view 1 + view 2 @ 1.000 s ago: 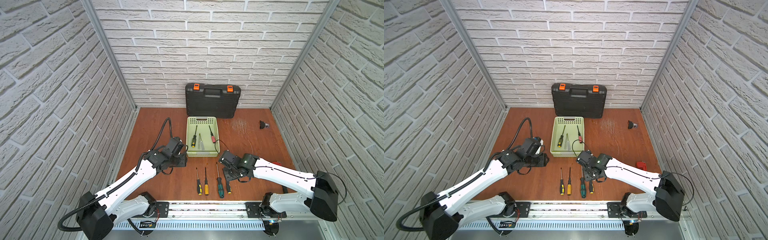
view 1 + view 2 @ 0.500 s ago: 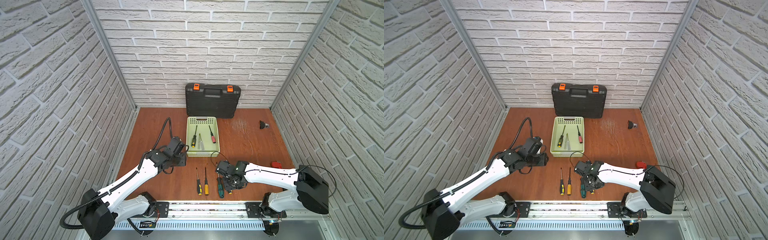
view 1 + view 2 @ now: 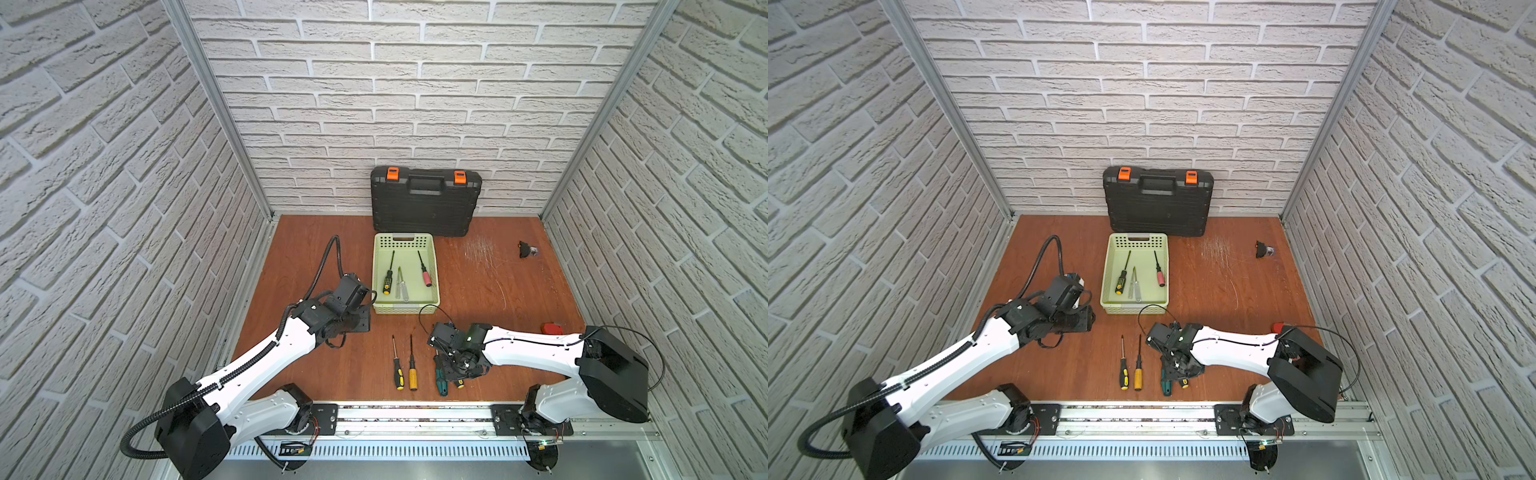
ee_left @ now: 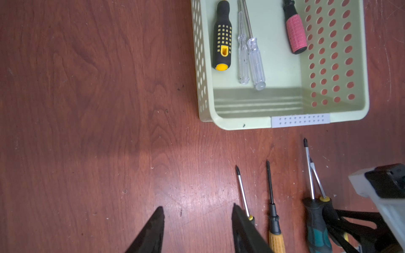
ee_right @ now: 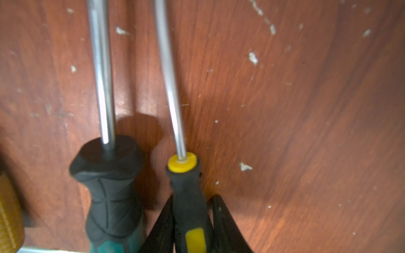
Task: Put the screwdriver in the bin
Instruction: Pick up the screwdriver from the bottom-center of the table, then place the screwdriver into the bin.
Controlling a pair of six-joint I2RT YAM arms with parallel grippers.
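Observation:
My right gripper (image 5: 192,198) is low over the table's front and shut on the black handle of a yellow-collared screwdriver (image 5: 188,192), which lies on the wood. In both top views the gripper (image 3: 457,365) (image 3: 1177,365) covers most of that screwdriver (image 3: 459,382). The pale green bin (image 3: 405,309) (image 4: 241,123) stands mid-table with several screwdrivers inside. My left gripper (image 4: 197,208) hovers open over bare wood to the left of the bin's near end (image 3: 361,324).
A green-handled screwdriver (image 5: 109,186) (image 3: 440,380) lies right beside the gripped one. An orange-handled (image 3: 412,368) and a black-yellow one (image 3: 398,370) lie further left. The black toolcase (image 3: 426,208) leans on the back wall. A small black part (image 3: 524,249) and a red object (image 3: 552,329) sit at right.
My right gripper has moved toward the table's front over the row of screwdrivers and its jaws have shut on the yellow-collared one. The left arm has stayed put.

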